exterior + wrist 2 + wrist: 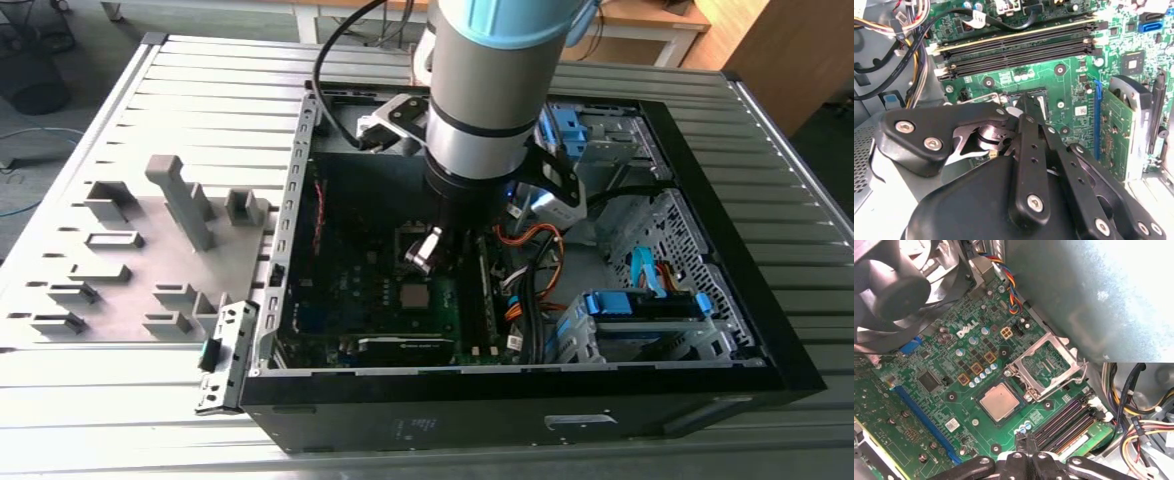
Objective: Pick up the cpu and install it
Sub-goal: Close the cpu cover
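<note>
The cpu (999, 402) lies flat in its socket on the green motherboard (954, 390), silvery top up. It sits just beside the foot of the socket frame (1046, 365), which stands tilted open with bare board showing through its window, so nothing clamps the chip down. Near the cpu and the socket frame, the gripper (1026, 439) hangs over the board. As far as both wrist views show, its jaws are brought together with nothing between them. I cannot tell how high above the board the tips are. The memory slots (1064, 422) run just beside the socket frame and near those tips, and a bundle of loose cables (1139, 415) lies beyond the slots, further from the frame. The graphics card (884, 430) stands well apart from the frame, past the cpu. In the exterior view all this sits inside an open computer case (467, 425) on a ribbed grey surface (200, 80). By my judgement the work is mostly done: the chip is placed and the frame is not yet closed. The risk I see is the closed jaws being so near an unclamped chip. A sideways brush could nudge it off its seat, and a frame pressed down on a skewed chip could bend the socket contacts. The raised frame could also snag on the jaws.
</note>
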Action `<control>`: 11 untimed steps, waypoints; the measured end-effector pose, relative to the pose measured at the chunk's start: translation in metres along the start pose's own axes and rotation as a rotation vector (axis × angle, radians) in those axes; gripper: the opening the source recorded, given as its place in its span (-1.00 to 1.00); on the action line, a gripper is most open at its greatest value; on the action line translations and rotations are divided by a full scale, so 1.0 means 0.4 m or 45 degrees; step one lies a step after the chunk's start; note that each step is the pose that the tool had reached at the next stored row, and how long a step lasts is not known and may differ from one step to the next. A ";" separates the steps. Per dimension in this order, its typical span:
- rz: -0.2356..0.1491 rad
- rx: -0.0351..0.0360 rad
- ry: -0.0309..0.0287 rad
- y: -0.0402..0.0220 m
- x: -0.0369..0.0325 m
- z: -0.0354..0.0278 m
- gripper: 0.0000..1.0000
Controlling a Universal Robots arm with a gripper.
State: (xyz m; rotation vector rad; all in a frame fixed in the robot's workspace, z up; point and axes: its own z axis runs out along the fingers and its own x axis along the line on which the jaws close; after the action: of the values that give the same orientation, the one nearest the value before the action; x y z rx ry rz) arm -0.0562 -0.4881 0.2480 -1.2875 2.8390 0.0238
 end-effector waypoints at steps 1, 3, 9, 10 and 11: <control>0.000 -0.0003 -0.0002 0.002 -0.002 0.000 -0.79; 0.000 -0.0007 -0.0008 0.005 -0.007 0.001 -0.79; -0.001 -0.0024 -0.0027 0.009 -0.027 0.003 -0.79; -0.001 -0.0026 -0.0028 0.009 -0.030 0.004 -0.79; -0.002 -0.0026 -0.0028 0.009 -0.032 0.004 -0.79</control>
State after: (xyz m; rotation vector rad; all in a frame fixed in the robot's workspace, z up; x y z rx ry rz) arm -0.0505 -0.4762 0.2466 -1.2890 2.8370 0.0281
